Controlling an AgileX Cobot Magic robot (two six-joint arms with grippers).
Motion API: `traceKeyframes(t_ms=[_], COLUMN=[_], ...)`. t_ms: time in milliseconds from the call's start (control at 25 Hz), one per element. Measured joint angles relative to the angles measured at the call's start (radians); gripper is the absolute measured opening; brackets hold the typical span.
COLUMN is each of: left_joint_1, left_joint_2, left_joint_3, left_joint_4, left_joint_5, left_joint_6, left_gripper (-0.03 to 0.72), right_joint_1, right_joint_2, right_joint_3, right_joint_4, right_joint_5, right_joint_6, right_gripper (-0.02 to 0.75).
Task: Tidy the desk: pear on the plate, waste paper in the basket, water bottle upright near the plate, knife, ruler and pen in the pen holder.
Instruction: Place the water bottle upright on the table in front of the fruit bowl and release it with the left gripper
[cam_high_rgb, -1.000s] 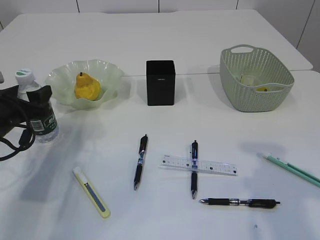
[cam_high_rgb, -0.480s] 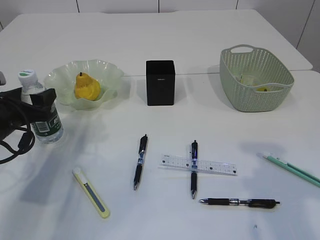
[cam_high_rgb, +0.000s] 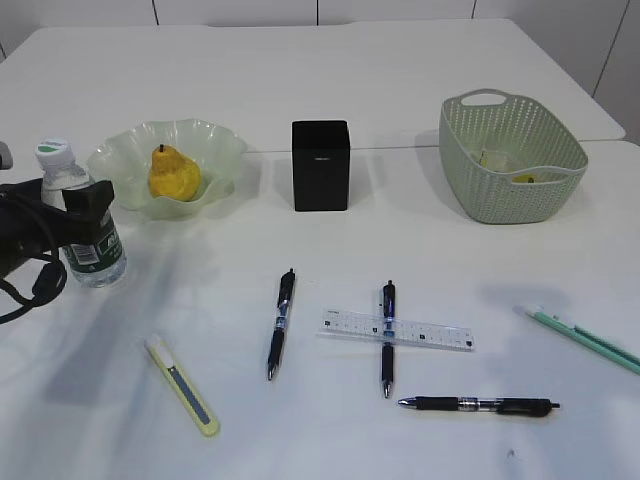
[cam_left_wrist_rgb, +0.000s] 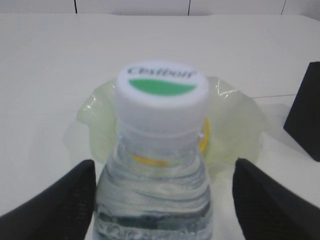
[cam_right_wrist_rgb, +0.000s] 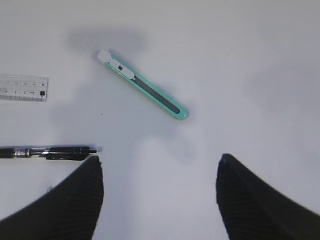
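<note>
A: Where is the clear plastic water bottle with the white cap (cam_high_rgb: 82, 220)?

B: Upright beside the pale green ruffled plate (cam_high_rgb: 215, 150), between the left gripper's (cam_left_wrist_rgb: 162, 200) spread, non-touching fingers.

A: Handling?

B: Probably smooth, slippery, slightly squashy; grasp mid-body.

The desk (cam_high_rgb: 420, 60) was white. Just beyond the black left tool (cam_left_wrist_rgb: 160, 200), the clear water bottle (cam_left_wrist_rgb: 155, 195) wore a white cap (cam_left_wrist_rgb: 162, 95) with a green patch, and the pale green plate (cam_high_rgb: 215, 150) held a yellow pear (cam_high_rgb: 175, 173). Ahead of the black right tool (cam_right_wrist_rgb: 160, 195) lay a teal knife (cam_right_wrist_rgb: 145, 86). The pen holder (cam_high_rgb: 321, 165) was black; the woven-patterned basket (cam_high_rgb: 500, 190) sage green, its contents perhaps yellowish paper.
</note>
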Motion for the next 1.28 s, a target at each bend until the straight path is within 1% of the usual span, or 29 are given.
traceKeyframes(t_ms=[240, 600, 760, 840, 1080, 1280], left_joint_1=[0.0, 0.0, 0.0, 0.0, 0.0, 0.0], left_joint_2=[-0.062, -0.145, -0.182, -0.198, -0.261, -0.349], left_joint_3=[0.0, 0.0, 0.002, 0.002, 0.002, 0.005], left_joint_4=[0.0, 0.0, -0.046, -0.065, -0.075, -0.075], left_joint_5=[0.008, 0.058, 0.108, 0.12, 0.136, 0.191], left_joint_6=[0.013, 0.088, 0.164, 0.18, 0.191, 0.191], left_gripper=[0.606, 0.606, 0.606, 0.606, 0.605, 0.6], right_joint_1=[0.0, 0.0, 0.0, 0.0, 0.0, 0.0], right_joint_2=[0.0, 0.0, 0.0, 0.0, 0.0, 0.0], right_joint_3=[0.0, 0.0, 0.0, 0.0, 0.0, 0.0], right_joint_4=[0.0, 0.0, 0.0, 0.0, 0.0, 0.0], right_joint_5=[0.002, 0.002, 0.002, 0.002, 0.002, 0.0], right_joint_6=[0.0, 0.0, -0.009, -0.016, -0.019, -0.019], right_gripper=[0.551, 0.551, 0.551, 0.551, 0.552, 0.552])
